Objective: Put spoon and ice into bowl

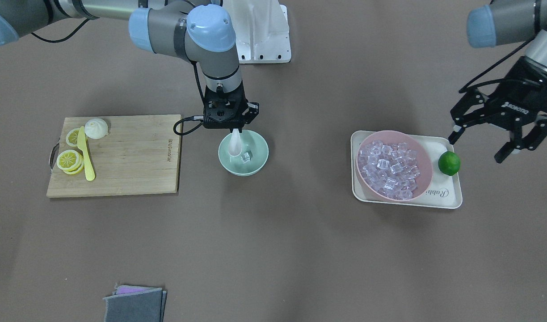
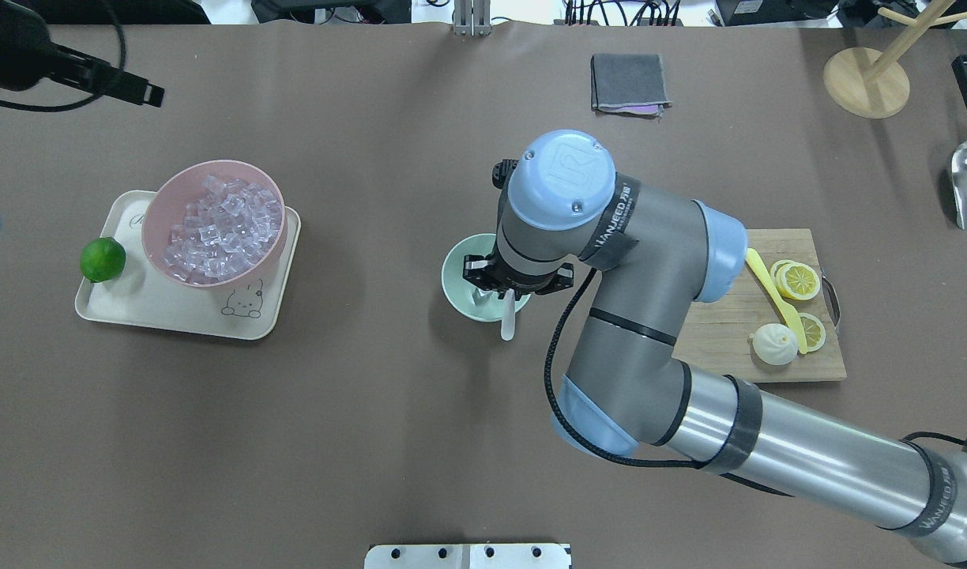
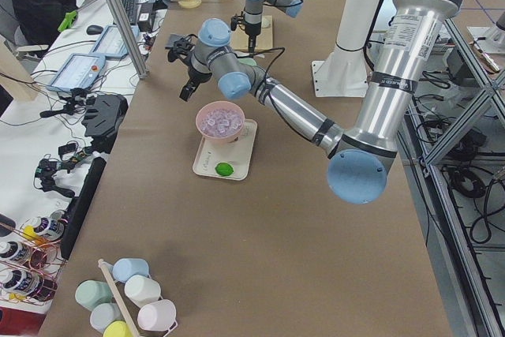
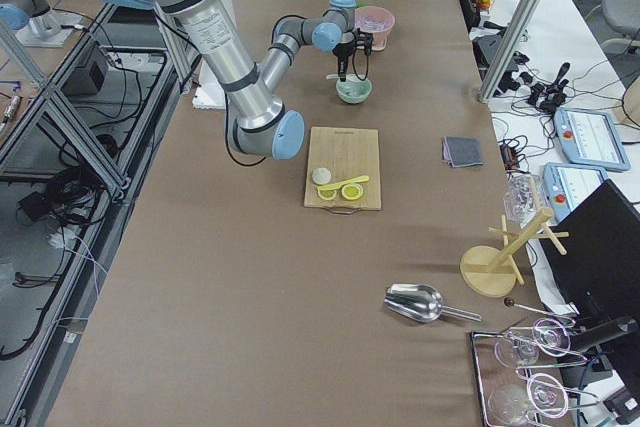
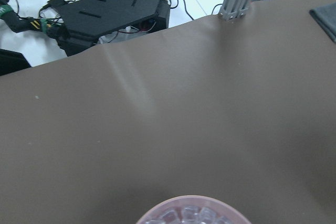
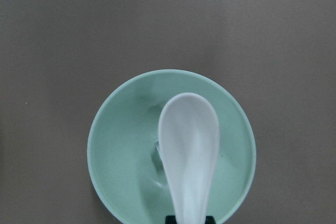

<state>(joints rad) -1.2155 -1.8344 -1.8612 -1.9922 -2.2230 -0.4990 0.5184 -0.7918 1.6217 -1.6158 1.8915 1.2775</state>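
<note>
My right gripper [image 1: 234, 129] is shut on the handle of the white spoon [image 1: 234, 144] and holds it scoop-down over the mint-green bowl [image 1: 259, 162]. In the right wrist view the spoon [image 6: 189, 140] hangs above the bowl [image 6: 118, 145]. One clear ice cube [image 1: 246, 156] lies in the bowl, partly hidden by the spoon in the wrist view [image 6: 157, 148]. My left gripper [image 1: 477, 147] is open and empty, raised beside the tray's lime end. In the overhead view the spoon [image 2: 508, 318] shows at the bowl's [image 2: 456, 278] near rim.
A pink bowl [image 1: 420, 154] full of ice cubes [image 1: 392, 170] and a lime [image 1: 449, 163] sit on a cream tray [image 1: 443, 199]. A wooden board [image 1: 130, 156] carries a yellow knife [image 1: 86, 156], lemon slices [image 1: 69, 160] and a bun [image 1: 96, 128]. A grey cloth [image 1: 135, 304] lies at the table's edge.
</note>
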